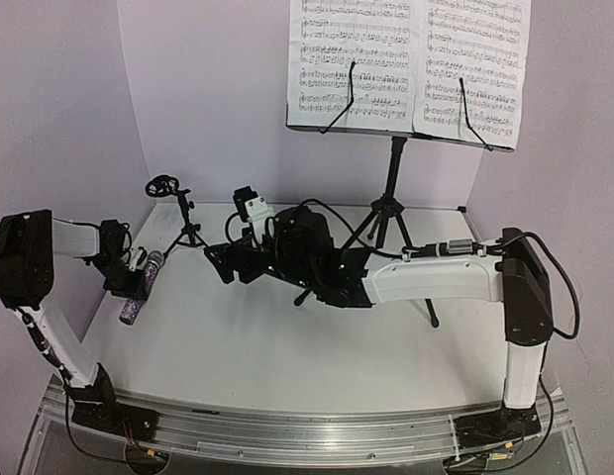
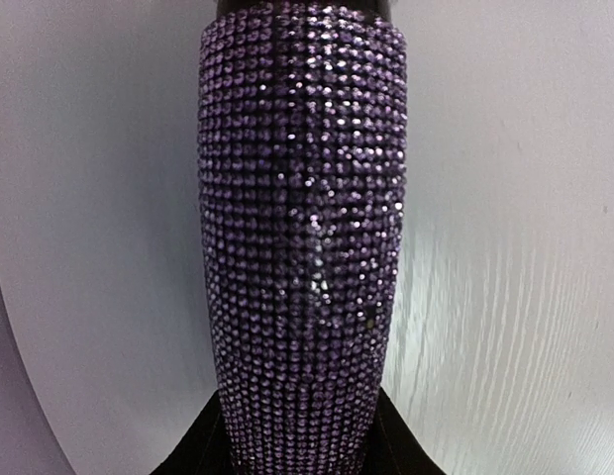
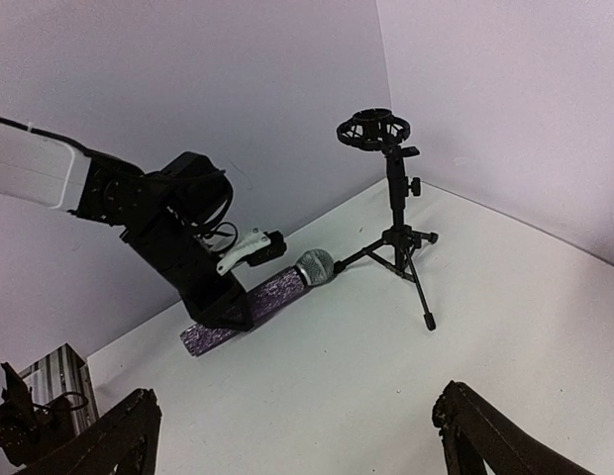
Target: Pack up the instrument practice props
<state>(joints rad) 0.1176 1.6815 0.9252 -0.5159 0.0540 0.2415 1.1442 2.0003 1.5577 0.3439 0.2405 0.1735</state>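
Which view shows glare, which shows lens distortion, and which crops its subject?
Left wrist: sparkle glare on the microphone, cropped top and bottom. Top external: fisheye bowing of the front rail. Right wrist: even light, the mic stand sharp.

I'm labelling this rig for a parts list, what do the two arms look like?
Left arm and right arm: white boxy links, bulky black joints, black cables looping alongside. Left claw and right claw are black.
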